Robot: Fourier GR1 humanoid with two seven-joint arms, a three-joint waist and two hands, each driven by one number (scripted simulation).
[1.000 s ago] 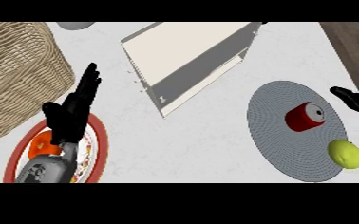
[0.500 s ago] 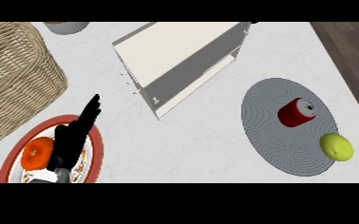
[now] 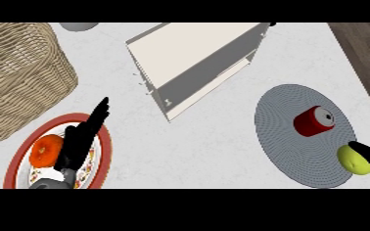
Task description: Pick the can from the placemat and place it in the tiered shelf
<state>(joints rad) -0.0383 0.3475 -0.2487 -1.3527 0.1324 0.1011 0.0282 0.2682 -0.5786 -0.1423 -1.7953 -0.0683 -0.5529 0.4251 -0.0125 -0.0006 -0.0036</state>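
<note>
No text, label, brand, number or sign can be read anywhere here. The red can [image 3: 313, 121] shows a plain side, and the patterned plate [image 3: 101, 149] carries no letters.

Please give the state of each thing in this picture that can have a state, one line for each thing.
can: standing upright on the placemat, not held.
placemat: flat on the counter, holding the can and a yellow-green fruit.
tiered shelf: nothing seen in it.
left hand: open, fingers straight, over the plate.
right hand: only a dark tip shows by the fruit; fingers cannot be told.
orange: on the plate.
</note>
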